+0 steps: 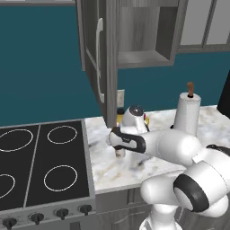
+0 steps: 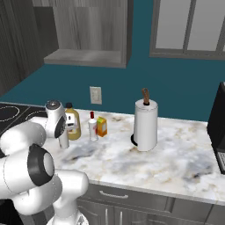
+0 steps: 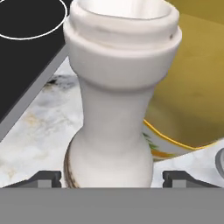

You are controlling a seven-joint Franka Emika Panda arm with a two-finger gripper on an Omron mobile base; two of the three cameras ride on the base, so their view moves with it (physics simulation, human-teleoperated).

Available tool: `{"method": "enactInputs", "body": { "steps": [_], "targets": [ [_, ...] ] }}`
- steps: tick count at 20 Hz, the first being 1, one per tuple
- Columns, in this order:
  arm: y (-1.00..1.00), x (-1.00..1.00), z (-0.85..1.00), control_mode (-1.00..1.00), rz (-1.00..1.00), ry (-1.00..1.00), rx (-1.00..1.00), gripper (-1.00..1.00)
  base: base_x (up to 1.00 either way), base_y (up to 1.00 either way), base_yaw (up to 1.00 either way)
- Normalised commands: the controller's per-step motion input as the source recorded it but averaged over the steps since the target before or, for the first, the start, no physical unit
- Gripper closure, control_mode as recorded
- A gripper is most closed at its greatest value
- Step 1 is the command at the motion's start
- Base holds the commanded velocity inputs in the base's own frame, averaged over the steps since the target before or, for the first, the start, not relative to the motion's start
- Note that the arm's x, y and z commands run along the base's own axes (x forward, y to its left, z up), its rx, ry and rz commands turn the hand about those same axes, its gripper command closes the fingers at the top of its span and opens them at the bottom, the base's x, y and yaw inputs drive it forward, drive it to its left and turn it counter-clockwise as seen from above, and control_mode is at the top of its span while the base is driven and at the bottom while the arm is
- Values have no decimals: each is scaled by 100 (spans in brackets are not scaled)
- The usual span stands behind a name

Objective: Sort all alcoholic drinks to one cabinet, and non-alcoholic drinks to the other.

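Observation:
A white bottle (image 3: 113, 100) with a wide lip and narrow neck stands on the marble counter (image 2: 145, 162) near the stove. My gripper (image 3: 111, 179) points down over it, open, with a finger tip on each side of its lower body and a thin gap on both sides. From the right base view the gripper (image 2: 64, 134) covers most of this bottle (image 2: 64, 142). Just behind stand an amber bottle (image 2: 73, 124), a small white bottle with a red cap (image 2: 92, 127) and an orange carton (image 2: 102, 126). In the left base view the gripper (image 1: 119, 150) hangs at the counter's left part.
An upper cabinet (image 1: 143, 40) hangs open above the counter, its door (image 1: 99, 58) swung out to the left. A paper towel roll on a holder (image 2: 145, 125) stands mid-counter. The black stove top (image 1: 40, 166) lies to the left, a dark appliance (image 2: 217, 127) at the far right.

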Motion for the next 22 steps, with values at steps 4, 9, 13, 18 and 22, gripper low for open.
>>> {"method": "enactInputs", "body": {
  "steps": [4, 9, 13, 18, 22],
  "targets": [
    [2, 5, -3, -100, 0, 0, 0, 100, 0, 0, 0],
    [0, -29, 26, -100, -1, 0, 0, 100, 0, 0, 0],
    [0, -45, 90, -100, -3, 0, 0, 100, 0, 0, 0],
    [-1, -38, 99, -100, 0, -3, 0, 100, 0, 0, 0],
    [-7, -21, 94, -100, 0, -4, 0, 100, 0, 0, 0]
  ]
}}
